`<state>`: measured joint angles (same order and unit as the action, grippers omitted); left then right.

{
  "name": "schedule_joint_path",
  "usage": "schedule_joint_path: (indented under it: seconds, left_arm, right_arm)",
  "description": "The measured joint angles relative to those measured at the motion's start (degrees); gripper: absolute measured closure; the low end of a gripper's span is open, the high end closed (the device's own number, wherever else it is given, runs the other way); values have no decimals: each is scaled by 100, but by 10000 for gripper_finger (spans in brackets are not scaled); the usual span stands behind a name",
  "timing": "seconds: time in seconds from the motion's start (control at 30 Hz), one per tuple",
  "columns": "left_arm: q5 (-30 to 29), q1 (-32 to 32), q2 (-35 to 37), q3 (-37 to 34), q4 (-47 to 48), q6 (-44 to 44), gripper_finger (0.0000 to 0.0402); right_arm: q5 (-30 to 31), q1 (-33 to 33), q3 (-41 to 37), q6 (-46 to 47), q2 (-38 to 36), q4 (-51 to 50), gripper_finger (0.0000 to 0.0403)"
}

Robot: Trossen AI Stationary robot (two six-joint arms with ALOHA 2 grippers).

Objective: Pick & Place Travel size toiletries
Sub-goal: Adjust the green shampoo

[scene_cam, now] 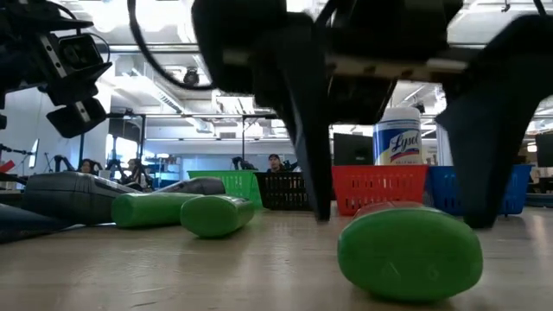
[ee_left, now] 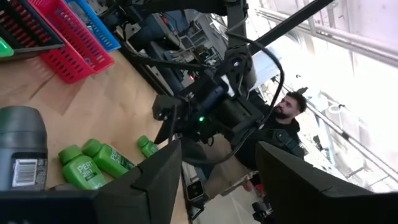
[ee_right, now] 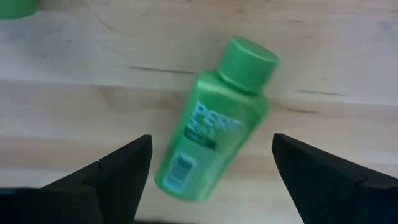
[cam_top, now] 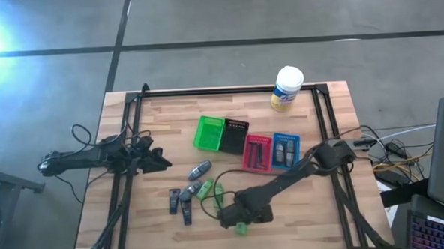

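My right gripper [cam_top: 241,225] is open low over the table's near side, its fingers standing either side of a small green bottle [ee_right: 214,124] that lies on its side on the wood, also the green bottle [scene_cam: 410,250] in the low view, untouched. Two more green bottles [cam_top: 210,189] and several grey tubes [cam_top: 184,197] lie on the table left of it. Another grey tube [cam_top: 200,170] lies nearer the bins. My left gripper [cam_top: 163,160] waits open above the table's left part.
Green [cam_top: 208,132], black [cam_top: 234,136], red [cam_top: 257,152] and blue [cam_top: 286,151] bins stand in a row across the table's middle; the blue one holds grey items. A white tub with yellow label [cam_top: 286,89] stands at the far edge. A person [ee_left: 283,124] sits beyond the table.
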<state>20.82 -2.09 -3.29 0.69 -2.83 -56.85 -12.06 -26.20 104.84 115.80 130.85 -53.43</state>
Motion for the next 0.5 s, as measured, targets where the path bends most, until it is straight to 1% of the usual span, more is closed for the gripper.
schedule_joint_path:
  seconds: [0.1, 0.2, 0.5]
  left_arm:
    - [2, 0, 0, 0, 11, 119, 188]
    - [4, 0, 0, 0, 28, 136, 188]
    - [9, 0, -2, 0, 28, 209, 188]
  right_arm:
    - [-7, 3, -7, 7, 133, 121, 99]
    - [-46, 25, -7, -18, 153, 219, 131]
    - [-68, 187, -11, -566, 153, 197, 276]
